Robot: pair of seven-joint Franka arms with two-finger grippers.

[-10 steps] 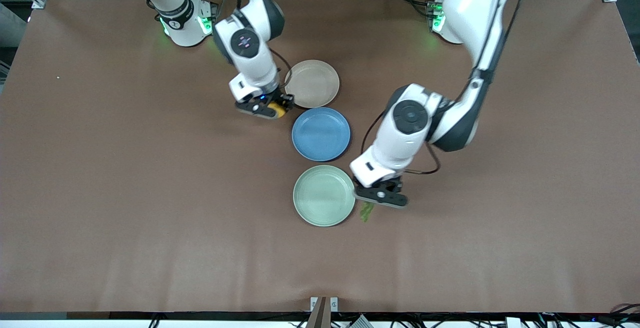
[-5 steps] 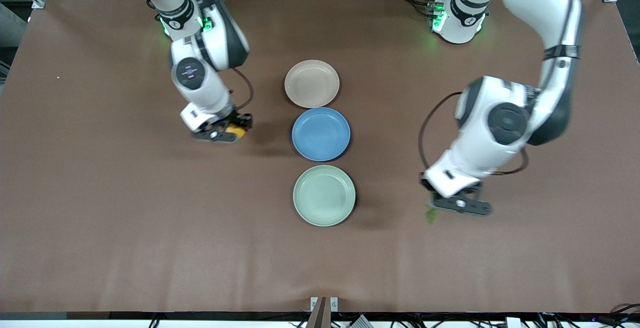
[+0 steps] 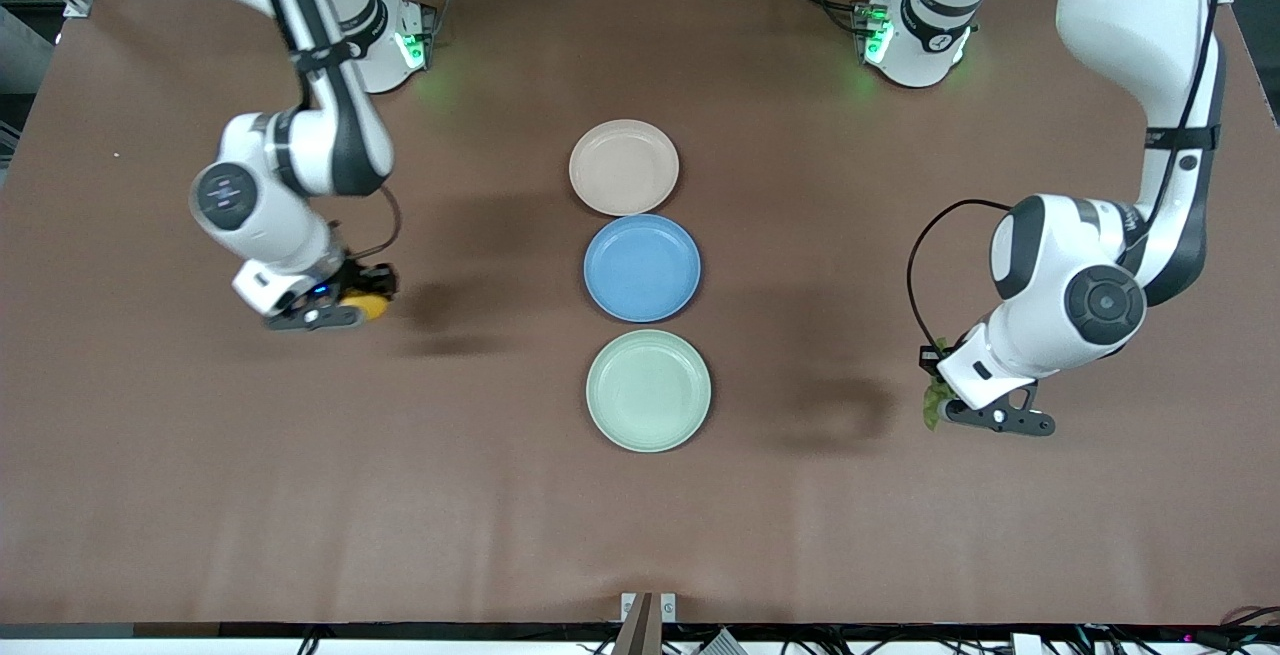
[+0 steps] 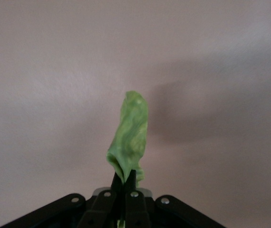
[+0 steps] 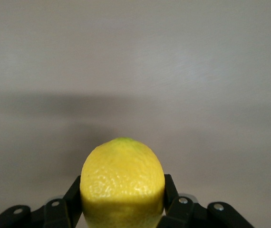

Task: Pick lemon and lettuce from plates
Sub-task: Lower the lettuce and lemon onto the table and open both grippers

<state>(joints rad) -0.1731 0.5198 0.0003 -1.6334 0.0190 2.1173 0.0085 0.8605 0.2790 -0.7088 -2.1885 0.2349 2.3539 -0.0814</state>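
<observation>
We grip the firm lemon in the right gripper fingers over the table near the right arm's edge; left gripper fingers pinch the limp lettuce by its stem

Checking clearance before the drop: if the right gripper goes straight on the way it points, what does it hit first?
Bare table, most likely. The right gripper, shut on the lemon, points at open brown surface toward the right arm's end, with no plate in its wrist view. Height above the table is unclear.

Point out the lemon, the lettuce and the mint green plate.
lemon (image 5: pixel 122 183): right wrist view, middle of its yellow skin, between the right gripper's fingers.
lettuce (image 4: pixel 130 137): left wrist view, middle of the hanging leaf, pinched by the left gripper.
mint green plate (image 3: pixel 648 391): front view, its bare centre.
</observation>
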